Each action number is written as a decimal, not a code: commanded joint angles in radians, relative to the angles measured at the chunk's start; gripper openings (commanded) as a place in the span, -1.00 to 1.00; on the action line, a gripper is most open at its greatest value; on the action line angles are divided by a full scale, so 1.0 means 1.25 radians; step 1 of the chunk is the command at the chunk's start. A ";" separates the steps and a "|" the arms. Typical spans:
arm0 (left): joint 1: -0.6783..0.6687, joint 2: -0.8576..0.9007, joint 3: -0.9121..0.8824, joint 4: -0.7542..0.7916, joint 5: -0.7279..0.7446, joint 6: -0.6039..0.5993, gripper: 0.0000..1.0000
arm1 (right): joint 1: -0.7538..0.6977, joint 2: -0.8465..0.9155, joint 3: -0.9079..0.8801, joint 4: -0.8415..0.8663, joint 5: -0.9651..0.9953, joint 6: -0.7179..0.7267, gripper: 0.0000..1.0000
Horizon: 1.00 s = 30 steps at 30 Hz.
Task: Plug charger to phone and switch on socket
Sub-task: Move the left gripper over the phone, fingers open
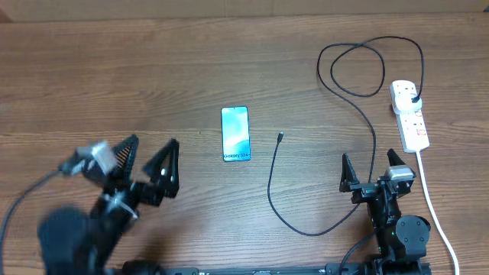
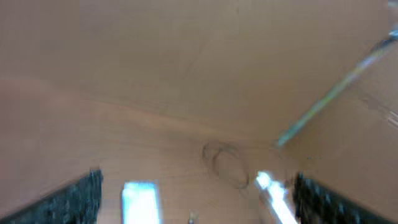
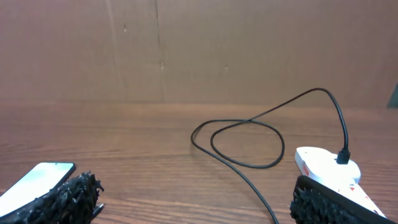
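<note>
Overhead view: the phone (image 1: 235, 134) lies flat, screen up, mid-table (image 1: 114, 76). The charger (image 1: 374, 145) has its connector tip lying just right of the phone, not touching it. The cable bends back toward the robot, rises past the right gripper (image 1: 367, 156), loops, and ends in a black plug seated on the far end of the socket (image 1: 409, 114). The socket's white cord (image 1: 437, 208) trails toward the near edge. The left gripper (image 1: 153, 140) stands near-left of the phone, fingers spread, nothing held. The right gripper's fingers are also spread and empty.

Left wrist view: heavily blurred. Left gripper (image 2: 198, 186) fingers wide apart; phone (image 2: 140, 202) and socket (image 2: 273, 196) show as pale smears.

Right wrist view: right gripper (image 3: 193, 199) apart, empty. Phone (image 3: 34, 180) at left, charger (image 3: 242, 143) loop ahead, socket (image 3: 326, 165) at right with the plug in it.
</note>
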 commanded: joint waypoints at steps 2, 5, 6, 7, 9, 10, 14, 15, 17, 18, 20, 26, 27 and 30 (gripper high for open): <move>0.003 0.305 0.357 -0.357 0.001 0.183 1.00 | 0.004 -0.006 -0.008 0.006 0.002 -0.003 1.00; 0.003 0.443 0.511 -0.498 0.081 0.182 1.00 | 0.004 -0.006 -0.008 0.006 0.002 -0.003 1.00; 0.002 0.469 0.533 -0.512 0.110 0.196 1.00 | 0.004 -0.006 -0.008 0.006 0.002 -0.003 1.00; 0.001 0.497 0.551 -0.519 0.139 0.223 1.00 | 0.004 -0.006 -0.008 0.006 0.002 -0.003 1.00; -0.013 0.544 0.580 -0.542 0.147 0.214 1.00 | 0.004 -0.006 -0.008 0.006 0.002 -0.003 1.00; -0.026 0.567 0.593 -0.559 0.139 0.208 1.00 | 0.004 -0.006 -0.008 0.006 0.002 -0.003 1.00; -0.108 0.646 0.630 -0.638 0.036 0.162 1.00 | 0.004 -0.006 -0.008 0.006 0.002 -0.003 1.00; -0.158 0.679 0.642 -0.662 -0.040 0.131 1.00 | 0.004 -0.006 -0.008 0.006 0.002 -0.003 1.00; -0.212 0.717 0.662 -0.686 -0.137 0.080 1.00 | 0.004 -0.006 -0.008 0.006 0.002 -0.003 1.00; -0.233 0.736 0.675 -0.696 -0.173 0.061 1.00 | 0.004 -0.006 -0.008 0.006 0.002 -0.003 1.00; -0.276 0.799 0.734 -0.734 -0.240 0.033 1.00 | 0.004 -0.006 -0.008 0.006 0.002 -0.003 1.00; -0.292 1.011 0.930 -0.892 -0.338 0.019 1.00 | 0.004 -0.006 -0.008 0.006 0.002 -0.003 1.00; -0.292 1.032 0.938 -0.895 -0.340 0.019 1.00 | 0.004 -0.006 -0.008 0.006 0.002 -0.003 1.00; -0.292 1.088 0.940 -0.863 -0.296 0.018 1.00 | 0.004 -0.006 -0.008 0.006 0.002 -0.003 1.00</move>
